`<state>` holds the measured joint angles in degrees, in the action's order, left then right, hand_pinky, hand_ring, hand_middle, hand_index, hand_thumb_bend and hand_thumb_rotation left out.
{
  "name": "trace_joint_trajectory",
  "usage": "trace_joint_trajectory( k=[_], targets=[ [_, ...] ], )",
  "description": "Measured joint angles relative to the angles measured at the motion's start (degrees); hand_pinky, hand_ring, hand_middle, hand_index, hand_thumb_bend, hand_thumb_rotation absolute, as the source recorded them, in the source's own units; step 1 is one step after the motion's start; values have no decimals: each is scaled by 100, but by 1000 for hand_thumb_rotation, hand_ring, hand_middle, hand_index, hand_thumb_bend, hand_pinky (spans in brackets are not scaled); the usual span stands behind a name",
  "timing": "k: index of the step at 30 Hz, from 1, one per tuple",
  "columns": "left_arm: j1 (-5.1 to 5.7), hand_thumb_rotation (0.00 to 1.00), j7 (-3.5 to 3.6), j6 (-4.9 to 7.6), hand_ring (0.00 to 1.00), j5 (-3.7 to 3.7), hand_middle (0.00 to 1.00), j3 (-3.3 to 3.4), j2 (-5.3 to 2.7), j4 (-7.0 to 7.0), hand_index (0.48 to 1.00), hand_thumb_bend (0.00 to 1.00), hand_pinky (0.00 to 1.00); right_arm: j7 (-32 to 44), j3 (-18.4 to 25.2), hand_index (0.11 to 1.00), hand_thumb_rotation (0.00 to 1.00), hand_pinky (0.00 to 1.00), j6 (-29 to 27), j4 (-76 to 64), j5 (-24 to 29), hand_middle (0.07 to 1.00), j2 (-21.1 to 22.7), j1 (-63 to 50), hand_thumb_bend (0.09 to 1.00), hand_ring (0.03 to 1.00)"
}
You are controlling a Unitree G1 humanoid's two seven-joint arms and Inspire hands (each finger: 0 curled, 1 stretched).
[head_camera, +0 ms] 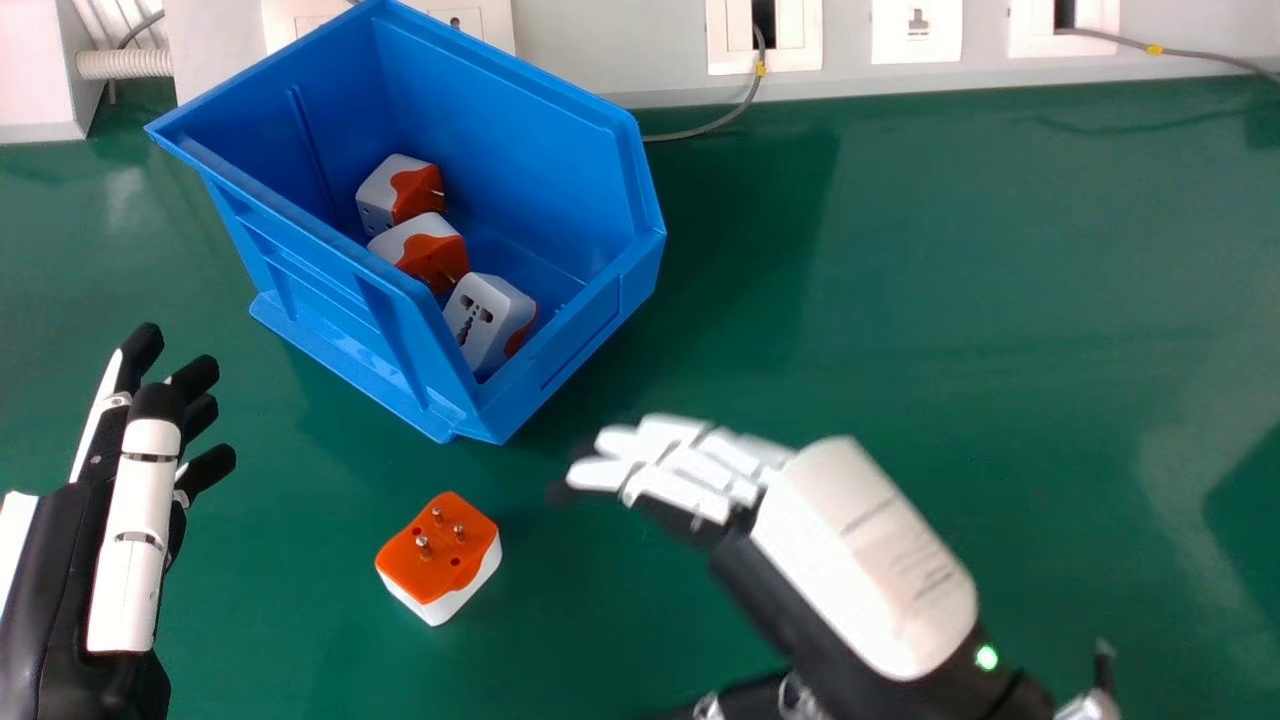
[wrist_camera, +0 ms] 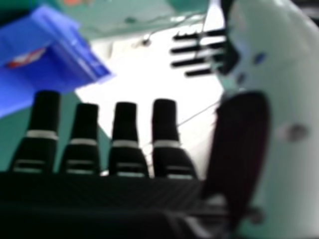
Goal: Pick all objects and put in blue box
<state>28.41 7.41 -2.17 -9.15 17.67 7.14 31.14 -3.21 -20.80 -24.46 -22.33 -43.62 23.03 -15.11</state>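
Black and white, the left hand (head_camera: pixel 135 530) is empty, its fingers loosely extended. Along the green desk's (head_camera: pixel 950 280) far edge sits the blue box (head_camera: pixel 500 120), three travel adapters (head_camera: pixel 484 308) inside. Farther from that edge, an orange-and-white adapter (head_camera: pixel 440 555) lies prongs up. Rightmost, the right hand (head_camera: pixel 830 530) is empty, fingers nearly straight.

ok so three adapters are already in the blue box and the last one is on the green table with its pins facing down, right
Not quite: in the head view, the adapter on the table has its pins facing up. The three adapters in the blue box and the green tabletop are as you say.
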Motion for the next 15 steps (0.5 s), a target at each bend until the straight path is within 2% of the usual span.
trace_joint_trajectory(
  k=[6,11,15],
  targets=[
    [-2,1000,-15,-107,935,3,928,-24,-2,86,975,337,885,175,-265,714,0,644,-152,309,-49,767,-92,427,633,773],
    [-1,1000,-27,-127,935,6,928,-31,-5,94,975,337,885,457,-540,711,0,640,-228,609,74,762,-217,822,614,765],
    [-34,1000,-57,-161,935,6,927,-30,-3,93,975,337,885,794,-840,713,0,638,-267,996,281,764,-394,1211,558,765]
  ],
)
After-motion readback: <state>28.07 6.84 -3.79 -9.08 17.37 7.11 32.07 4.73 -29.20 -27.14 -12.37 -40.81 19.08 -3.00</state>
